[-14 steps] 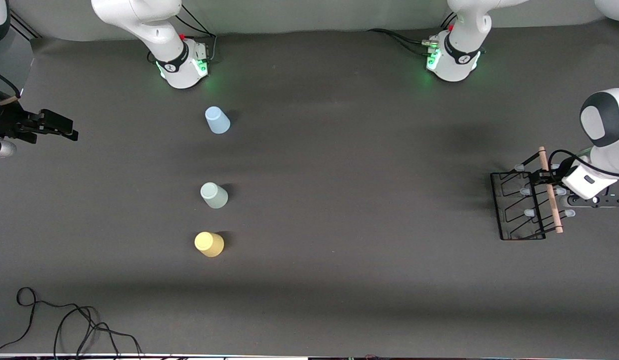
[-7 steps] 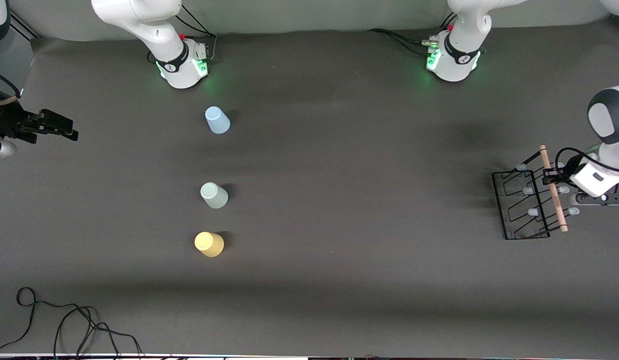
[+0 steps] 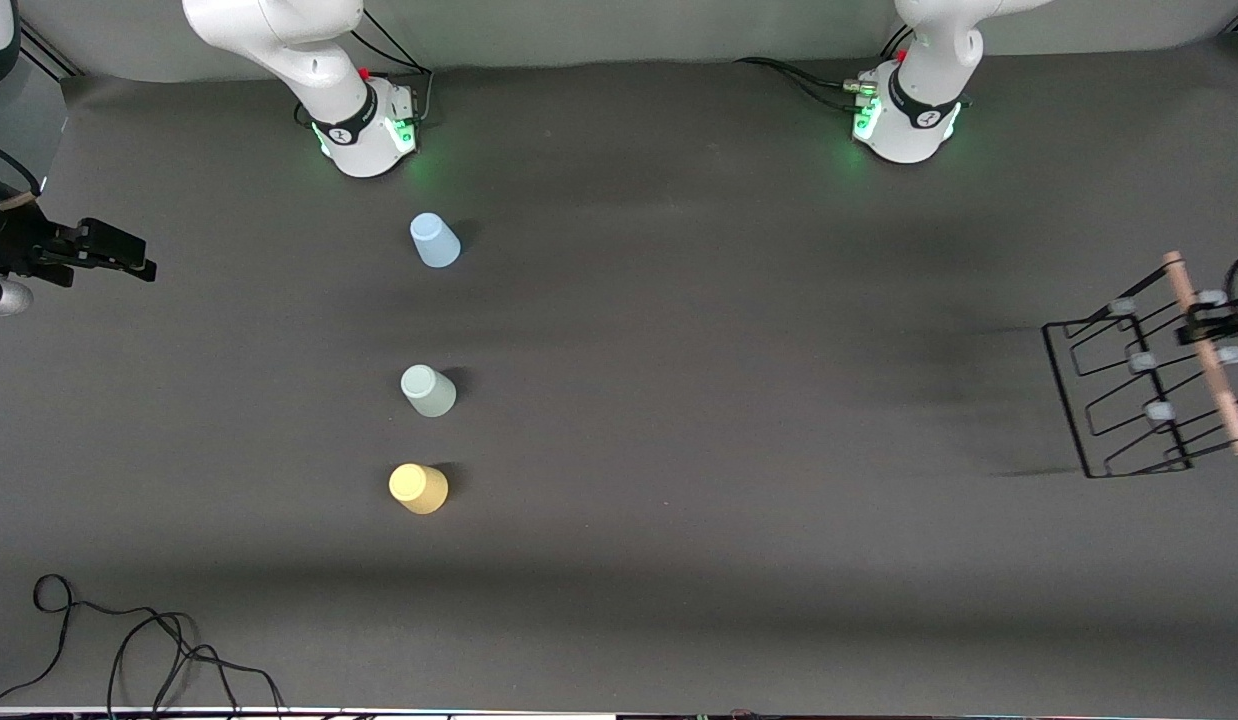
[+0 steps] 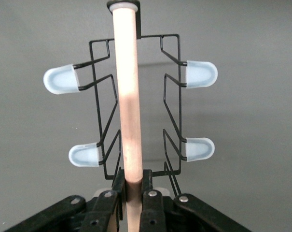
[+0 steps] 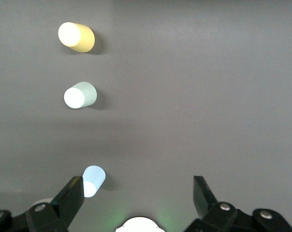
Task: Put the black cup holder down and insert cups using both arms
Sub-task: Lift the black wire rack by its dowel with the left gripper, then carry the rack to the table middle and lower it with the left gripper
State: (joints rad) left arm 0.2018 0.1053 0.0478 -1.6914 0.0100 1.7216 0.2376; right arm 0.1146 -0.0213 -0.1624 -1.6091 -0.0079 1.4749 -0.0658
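The black cup holder (image 3: 1219,385) hangs tilted over the left arm's end of the table. My left gripper (image 3: 1197,325) is shut on its light-wood dowel handle (image 4: 126,96), seen between the fingers (image 4: 132,186) in the left wrist view. Pale blue prong caps (image 4: 201,74) stick out on both sides. The light blue cup (image 3: 435,241), mint cup (image 3: 428,390) and yellow cup (image 3: 418,488) stand upside down in a row toward the right arm's end. My right gripper (image 3: 119,258) is open and empty over that end's edge; its wrist view (image 5: 138,198) shows all three cups (image 5: 79,95).
Both green-lit arm bases (image 3: 364,135) stand along the table's robot side. Loose black cables (image 3: 129,640) lie at the corner nearest the front camera, toward the right arm's end. Dark mat covers the table between the cups and the holder.
The left gripper has carried the cup holder up and outward toward the left arm's end edge, tilting it; the left arm's wrist has left the view. The right gripper and cups have not moved.
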